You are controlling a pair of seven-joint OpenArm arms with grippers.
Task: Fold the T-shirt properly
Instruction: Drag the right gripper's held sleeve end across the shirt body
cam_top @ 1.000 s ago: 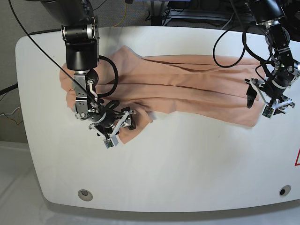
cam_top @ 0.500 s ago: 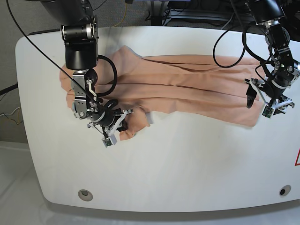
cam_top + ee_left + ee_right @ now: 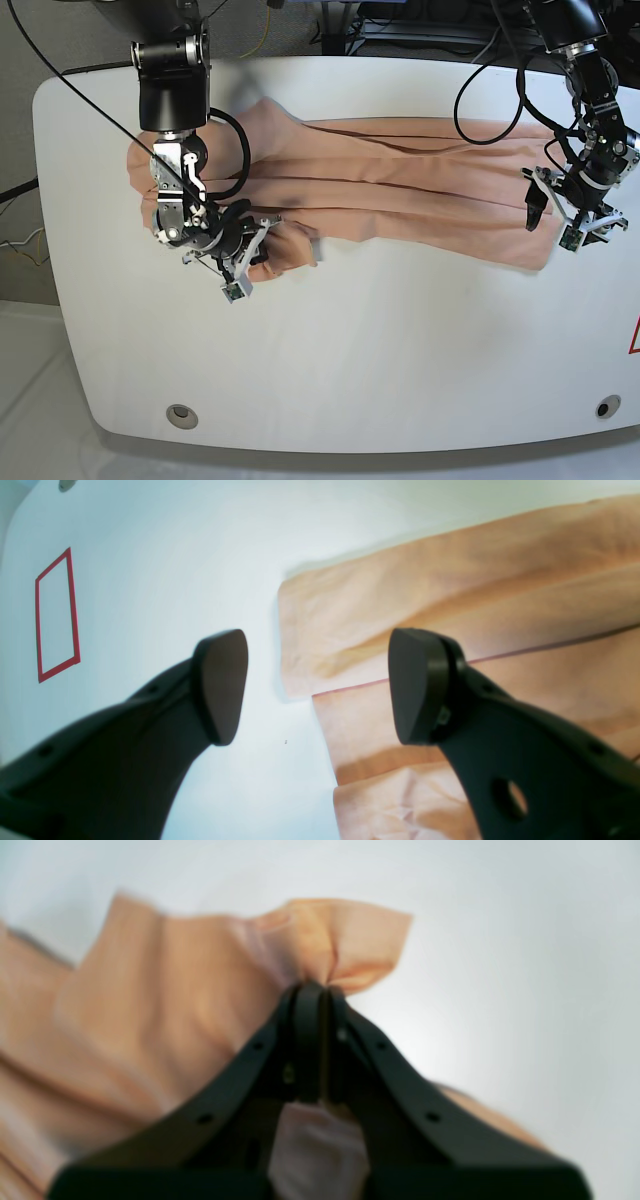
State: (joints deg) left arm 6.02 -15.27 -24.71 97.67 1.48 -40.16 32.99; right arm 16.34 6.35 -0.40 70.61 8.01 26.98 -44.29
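T-shirt (image 3: pixel 400 190) cloth is bunched between the closed fingers of the right gripper (image 3: pixel 312 990), which pinches a peach-pink flap so that a small tuft sticks up past the tips. That close view is soft and blurred, so I can't make out whether the flap is a sleeve or a hem. From the base camera the same right gripper (image 3: pixel 245 262) sits at the shirt's end near the table's (image 3: pixel 380 350) left edge, and the flap it holds looks lifted a little off the white top.

The left gripper (image 3: pixel 317 685) has its two dark fingers (image 3: pixel 222 685) spread wide with nothing between them, hovering over the shirt's other end where stacked folded layers meet bare table. Its camera shows a red outlined rectangle (image 3: pixel 56 615) marked on the surface. The base camera alone shows the whole garment, stretched in long folds across the far half of the table, from the left edge almost to the right edge. The left gripper (image 3: pixel 575 215) hides part of the shirt's right end.
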